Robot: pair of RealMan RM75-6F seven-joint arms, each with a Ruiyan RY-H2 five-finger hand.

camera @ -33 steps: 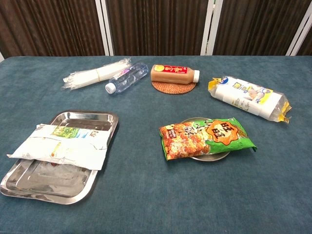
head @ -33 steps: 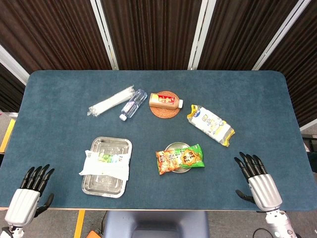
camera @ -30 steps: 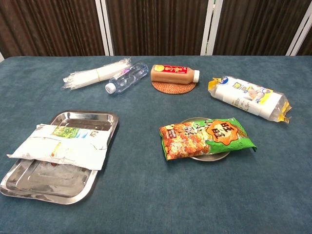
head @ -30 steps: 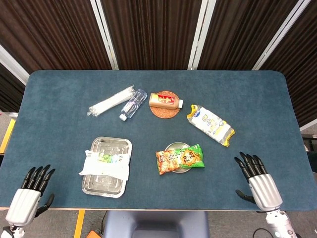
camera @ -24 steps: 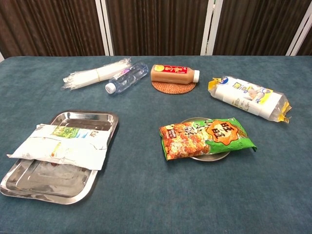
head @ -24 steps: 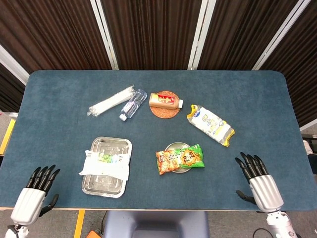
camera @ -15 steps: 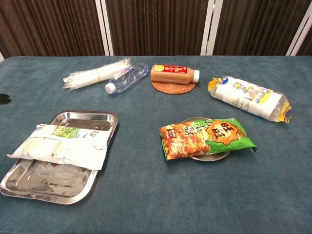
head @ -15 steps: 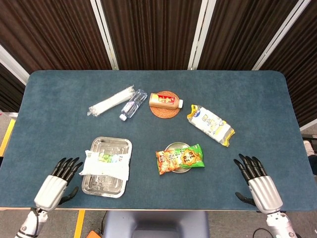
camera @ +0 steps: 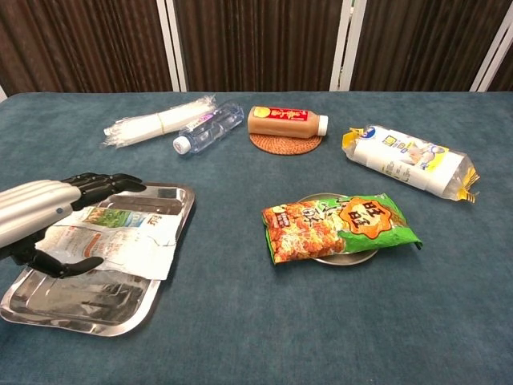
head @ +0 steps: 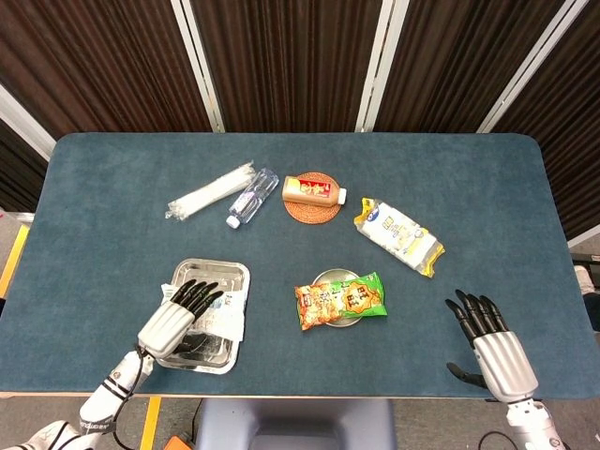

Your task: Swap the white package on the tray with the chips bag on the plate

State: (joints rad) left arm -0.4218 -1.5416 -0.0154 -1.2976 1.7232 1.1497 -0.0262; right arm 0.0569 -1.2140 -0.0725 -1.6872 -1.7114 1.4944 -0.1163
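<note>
From the head view we see both hands at once; the chest view shows only the left hand [camera: 48, 216], close and low, and the right one falls outside it. The left hand [head: 176, 319] sits over the metal tray [head: 217, 274] with fingers spread and thumb held apart below; in the chest view its fingers [camera: 104, 183] reach across the white package [camera: 120, 241] while the thumb lies by the package's near edge. We cannot tell whether it touches the package; nothing is gripped. The white package [head: 230, 305] lies across the tray [camera: 164, 196], hanging past its left rim in the chest view. Behind the tray, a bundle of clear straws [head: 208, 191] and a water bottle [head: 251, 197] lie side by side, touching or nearly so. Right of these, a brown drink bottle [head: 312, 190] lies on a round woven coaster [head: 314, 211]. At centre, the chips bag [head: 340, 300] rests on the small plate [head: 330, 276], covering most of it; the chest view shows the plate's rim [camera: 345, 258] under the bag [camera: 337, 224]. Further right lies a white and yellow bag [head: 398, 234], well apart from the plate. At the table's [head: 469, 187] near right edge, the right hand [head: 492, 342] is empty, fingers straight and apart, touching no object.
</note>
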